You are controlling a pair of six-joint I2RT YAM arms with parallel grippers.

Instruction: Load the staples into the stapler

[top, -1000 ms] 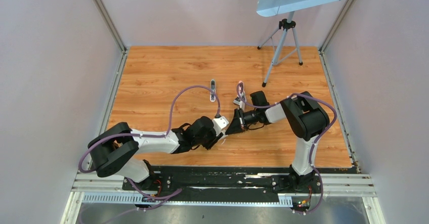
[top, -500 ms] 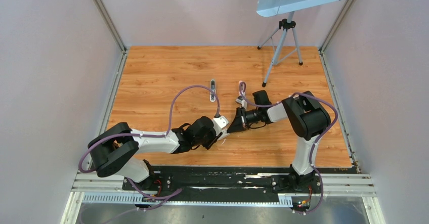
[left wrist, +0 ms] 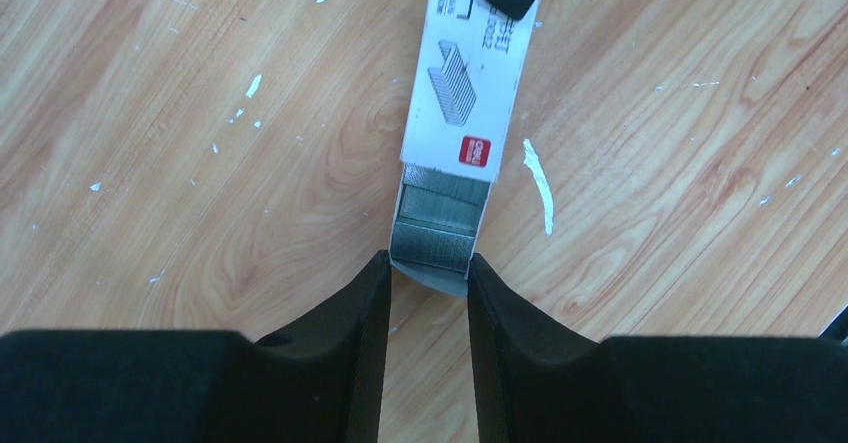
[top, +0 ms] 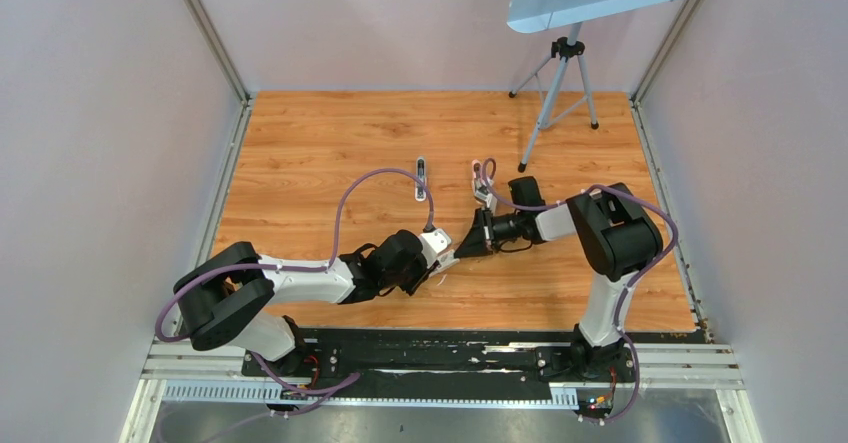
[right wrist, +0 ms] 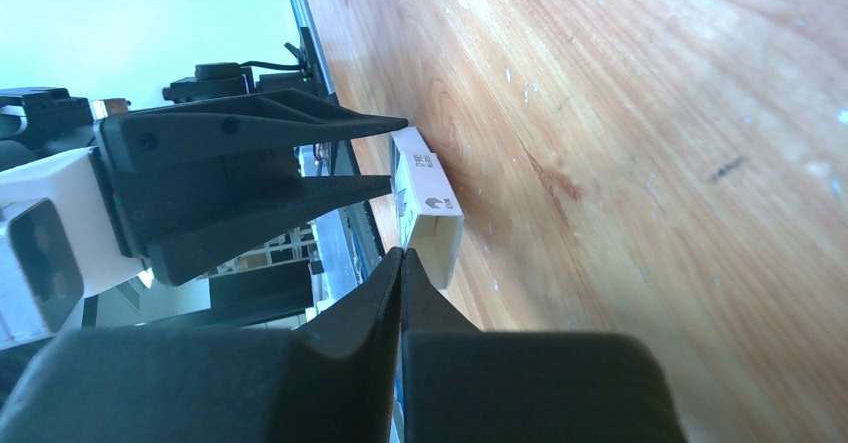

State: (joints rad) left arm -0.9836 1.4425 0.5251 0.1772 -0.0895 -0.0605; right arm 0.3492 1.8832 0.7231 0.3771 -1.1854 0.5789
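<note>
Table (left wrist: 180,113): scuffed wood.
Staples (left wrist: 436,218): light, brittle strips; pinch long edges, 12 o'clock of left jaws.
Left jaws: narrow, clamping tray (left wrist: 432,273).
Right jaws: closed, pinching sleeve's far end.

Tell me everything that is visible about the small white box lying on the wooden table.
The white box is a slim cardboard sleeve lying flat on the wooden table, printed with a staple drawing, small text and a red square. Its inner tray is drawn partly out toward the left gripper, showing rows of grey staples. The left gripper's fingers press the tray's end from both sides. The right gripper, fingertips together, touches the sleeve's far end.
</note>
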